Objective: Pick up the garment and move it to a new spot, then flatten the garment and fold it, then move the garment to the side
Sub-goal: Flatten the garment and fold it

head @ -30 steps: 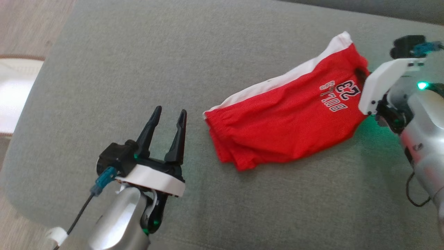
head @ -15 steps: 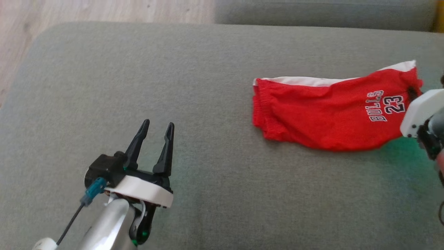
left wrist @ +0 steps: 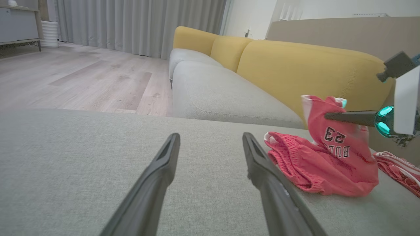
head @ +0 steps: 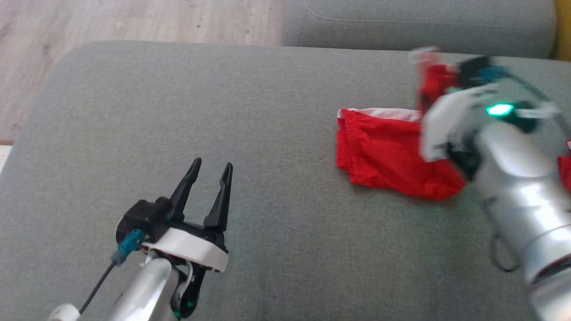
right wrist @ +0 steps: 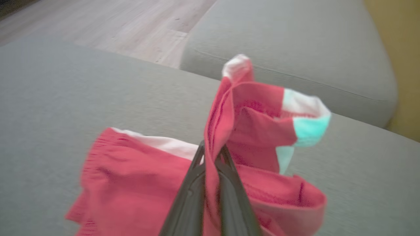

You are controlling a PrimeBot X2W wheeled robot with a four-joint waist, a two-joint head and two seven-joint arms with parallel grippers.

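The garment point(head: 383, 156) is a pair of red shorts with a white side stripe and a "23" print, on the right part of the grey sofa cushion point(head: 250, 111). My right gripper point(right wrist: 211, 150) is shut on the printed leg end. That end point(left wrist: 331, 131) hangs lifted and bunched above the cushion. The waistband half point(left wrist: 295, 164) still rests on the cushion. The right gripper point(left wrist: 328, 115) reaches in from the right in the left wrist view. My left gripper point(head: 209, 171) stands open with nothing in it, well to the garment's left, with its fingers point(left wrist: 164, 170) low over the cushion.
Another red and white piece of cloth point(left wrist: 398, 168) lies at the far right of the cushion. A second grey cushion point(head: 419, 22) lies beyond, with the yellow sofa back point(left wrist: 295, 65) to the right. Wooden floor point(head: 134, 18) lies past the cushion's left edge.
The head camera has shifted. My right gripper has raised the printed end off the cushion and carried it back over the rest of the garment. The left gripper stays open in place.
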